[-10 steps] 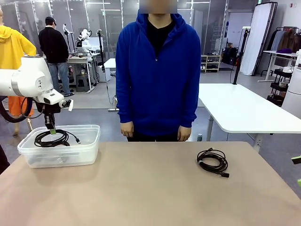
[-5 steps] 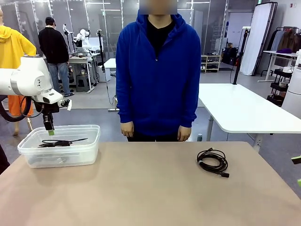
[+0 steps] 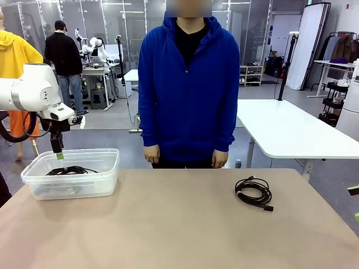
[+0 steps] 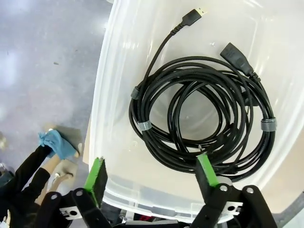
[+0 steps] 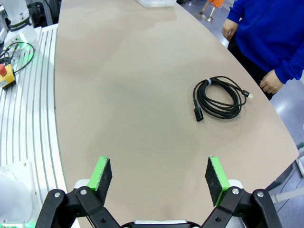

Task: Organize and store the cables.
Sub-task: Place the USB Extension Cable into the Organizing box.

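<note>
In the left wrist view the stored cables (image 4: 145,126) lie flat on the floor of a clear plastic bin (image 4: 97,118) as a loose black ring, a little wider than it is deep. One thin tail leaves the ring and ends in a gold-tipped plug aimed at the bin's far wall; a thicker black plug sits on the ring's far edge. Grey ties wrap the strands at three places. How many cords make up the bundle cannot be told, and one green pad covers a bit of the near edge.

The left claw (image 4: 152,171) hangs above the bin with its fingers spread wide and nothing between them. From the front this claw (image 3: 58,154) is seen side-on, so its gap is not readable there, and the bundle (image 3: 70,170) shows dimly through the bin's (image 3: 106,168) cloudy wall at the tabletop's (image 3: 179,224) left end.

A second coil (image 3: 261,199) lies flat on the right half of the tabletop, well apart from the bin — a thick plug points toward the robot's side and a thin tail toward the person. The right wrist view shows this coil (image 5: 207,82) with one pale tie. The right claw (image 5: 157,175) hovers above bare tabletop (image 5: 118,95), fully spread and empty.
</note>
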Robot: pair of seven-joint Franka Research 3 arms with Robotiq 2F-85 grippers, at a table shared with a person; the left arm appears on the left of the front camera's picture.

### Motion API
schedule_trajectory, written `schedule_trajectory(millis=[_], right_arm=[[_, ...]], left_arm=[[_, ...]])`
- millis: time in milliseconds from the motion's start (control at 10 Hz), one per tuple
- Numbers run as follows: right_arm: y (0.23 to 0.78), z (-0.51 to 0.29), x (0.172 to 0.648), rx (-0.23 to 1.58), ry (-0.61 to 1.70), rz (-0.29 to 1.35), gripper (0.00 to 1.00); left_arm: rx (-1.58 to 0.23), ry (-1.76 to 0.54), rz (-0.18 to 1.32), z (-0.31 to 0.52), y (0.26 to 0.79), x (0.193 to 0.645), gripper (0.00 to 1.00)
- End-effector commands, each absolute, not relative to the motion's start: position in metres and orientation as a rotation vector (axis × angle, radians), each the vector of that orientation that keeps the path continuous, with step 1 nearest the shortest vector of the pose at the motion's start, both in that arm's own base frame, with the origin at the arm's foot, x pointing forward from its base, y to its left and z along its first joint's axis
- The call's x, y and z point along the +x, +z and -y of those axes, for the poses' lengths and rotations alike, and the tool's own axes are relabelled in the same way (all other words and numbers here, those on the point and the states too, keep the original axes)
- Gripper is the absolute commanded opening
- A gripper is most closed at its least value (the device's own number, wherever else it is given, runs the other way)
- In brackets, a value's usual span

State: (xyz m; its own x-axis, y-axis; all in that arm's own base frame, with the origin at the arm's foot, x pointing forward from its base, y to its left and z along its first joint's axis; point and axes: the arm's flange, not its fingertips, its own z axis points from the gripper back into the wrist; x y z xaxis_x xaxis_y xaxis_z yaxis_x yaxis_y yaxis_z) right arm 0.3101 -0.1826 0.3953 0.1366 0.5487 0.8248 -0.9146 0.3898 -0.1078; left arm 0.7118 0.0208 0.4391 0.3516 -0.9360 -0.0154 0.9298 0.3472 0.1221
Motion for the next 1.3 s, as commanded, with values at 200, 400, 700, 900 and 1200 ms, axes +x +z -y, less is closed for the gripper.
schedule_trajectory(millis=[200, 400, 700, 900, 1200], right_arm=[[0.397, 0.183, 0.313, 0.487, 1.117, 0.938, 1.00], [0.397, 0.183, 0.313, 0.487, 1.117, 0.938, 1.00], [0.397, 0.183, 0.313, 0.487, 1.117, 0.938, 1.00], [0.397, 0.183, 0.313, 0.487, 1.117, 0.938, 1.00], [0.397, 0.183, 0.313, 0.487, 1.117, 0.938, 1.00]], left_arm=[[0.089, -1.214, 0.066, -0.017, 0.448, 0.697, 1.00], [0.116, -1.216, 0.067, -0.017, 0.446, 0.709, 1.00], [0.116, -1.216, 0.067, -0.017, 0.446, 0.709, 1.00], [0.116, -1.216, 0.067, -0.017, 0.446, 0.709, 1.00], [0.116, -1.216, 0.067, -0.017, 0.446, 0.709, 1.00]])
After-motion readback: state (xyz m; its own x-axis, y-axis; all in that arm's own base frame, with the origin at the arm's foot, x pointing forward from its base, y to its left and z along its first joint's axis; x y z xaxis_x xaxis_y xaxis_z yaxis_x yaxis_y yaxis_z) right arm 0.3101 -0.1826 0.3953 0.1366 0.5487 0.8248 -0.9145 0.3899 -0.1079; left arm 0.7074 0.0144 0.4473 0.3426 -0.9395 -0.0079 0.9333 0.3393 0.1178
